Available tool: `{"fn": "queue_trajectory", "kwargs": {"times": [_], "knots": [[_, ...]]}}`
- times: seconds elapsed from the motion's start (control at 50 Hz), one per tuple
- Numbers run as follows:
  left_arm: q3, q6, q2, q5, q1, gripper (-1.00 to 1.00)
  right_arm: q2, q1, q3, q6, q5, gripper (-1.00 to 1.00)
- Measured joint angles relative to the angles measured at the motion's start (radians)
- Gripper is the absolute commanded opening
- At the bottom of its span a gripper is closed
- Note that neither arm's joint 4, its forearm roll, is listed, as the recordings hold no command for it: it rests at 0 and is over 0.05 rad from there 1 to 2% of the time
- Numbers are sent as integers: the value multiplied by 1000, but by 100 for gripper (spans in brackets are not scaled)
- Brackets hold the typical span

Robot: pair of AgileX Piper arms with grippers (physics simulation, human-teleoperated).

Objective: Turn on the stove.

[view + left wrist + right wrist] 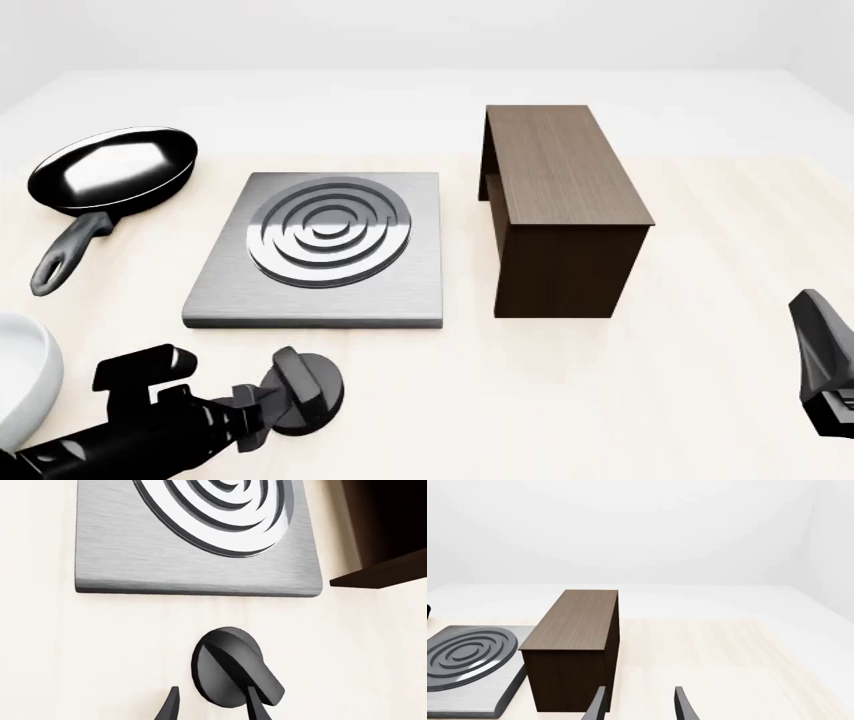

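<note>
Glossy black frying pan [118, 168] lies left of the stove [214, 290], a brushed grey slab with ringed burner; its ridged oval knob [310, 390] sits just before it, left gripper [283, 398] spread at its near left side; right gripper [639, 705] parted, empty

The stove [320, 262] is a flat square grey metal slab and lies flat before me on the bench. Its round burner [331, 232] has raised concentric rings. The black oval ridged knob [304, 392] sits apart, just beside the slab's near edge.
</note>
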Motion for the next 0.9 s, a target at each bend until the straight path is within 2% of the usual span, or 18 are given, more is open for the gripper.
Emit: {"fn": "queue_trajectory", "kwargs": {"times": [0.3,0.52,0.9], "knots": [[-88,30,21,71,-35,100,0,0,0,0,0,100],[-105,59,17,111,-32,100,0,0,0,0,0,100],[-115,62,-4,153,-41,100,0,0,0,0,0,100]]}}
